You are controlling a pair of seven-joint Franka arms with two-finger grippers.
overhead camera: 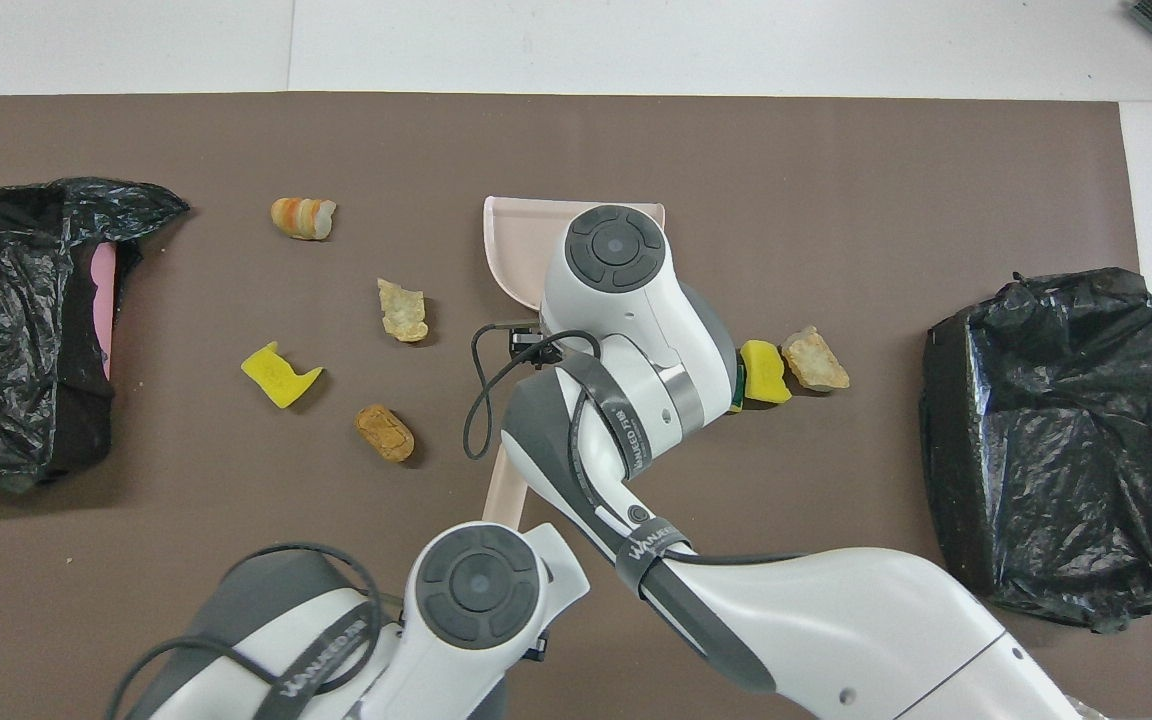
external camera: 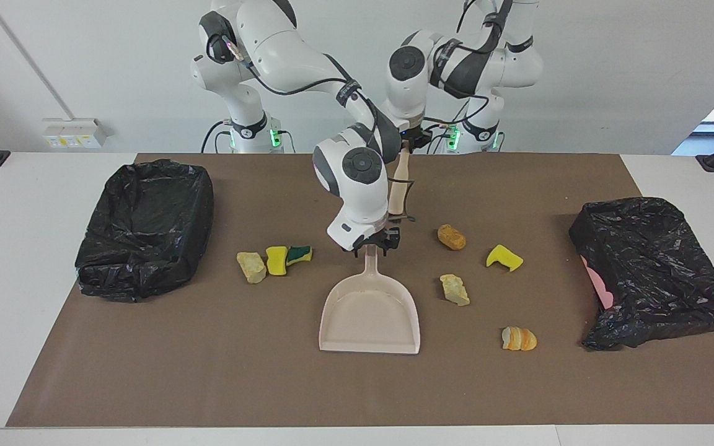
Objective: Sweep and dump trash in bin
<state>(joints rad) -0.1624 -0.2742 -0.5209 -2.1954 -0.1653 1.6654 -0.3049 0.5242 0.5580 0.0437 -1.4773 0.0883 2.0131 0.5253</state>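
1. While up over the brown mat [external camera: 208, 371] at its edge by the robots, shut tight: left gripper [external camera: 411, 141], clamped on the top of a beige brush handle [external camera: 398, 189] that hangs tilted.
2. Next out, right gripper [external camera: 374, 243], down over the dustpan [external camera: 369, 316] handle; cannot tell whether closed on it.
3. Long axis of the dustpan straight away from the robots, mouth at the farthest end; handle right under the right gripper, so probably a lift by that arm.
4. Trash on both sides of the pan, none in it: toward the right arm's end, a green sponge [external camera: 299, 254], yellow sponge [external camera: 277, 260] and beige chunk [external camera: 251, 267] in a row.
5. Toward the left arm's end, a brown lump [external camera: 451, 237], yellow scrap [external camera: 504, 258], second beige chunk [external camera: 455, 289], and farthest, an orange lump [external camera: 519, 339].
6. At each end of the mat, a black-bagged bin [external camera: 146, 229].
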